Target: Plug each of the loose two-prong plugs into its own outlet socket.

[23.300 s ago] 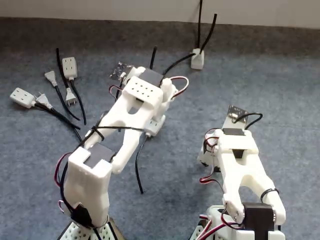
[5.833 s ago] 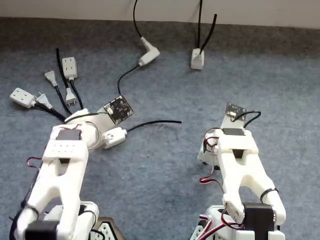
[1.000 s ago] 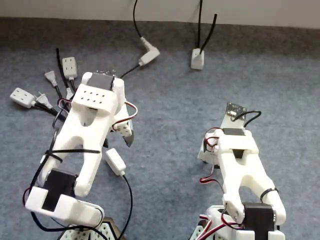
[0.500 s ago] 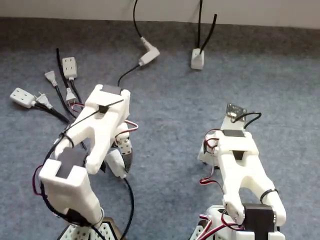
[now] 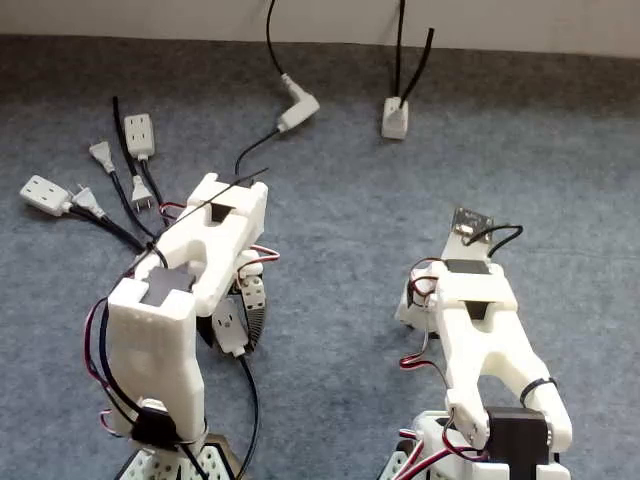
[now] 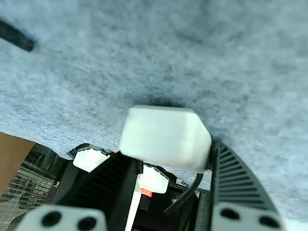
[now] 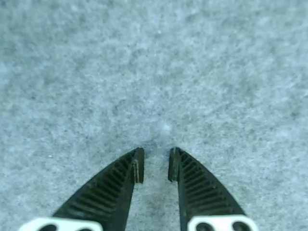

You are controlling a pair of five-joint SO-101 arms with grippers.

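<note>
Left gripper (image 6: 166,161) closing on blocky white connector (image 6: 163,134), fuzzy grey carpet (image 6: 202,53)

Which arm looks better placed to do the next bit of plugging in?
Left, probably. The left gripper is closing on a white block with a black cable, and the loose plugs lie on that side. The right gripper holds nothing, over bare carpet.

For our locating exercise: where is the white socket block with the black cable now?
High view: the socket block sits in the left claw, beneath the left arm, near left of the grey carpet.
</note>
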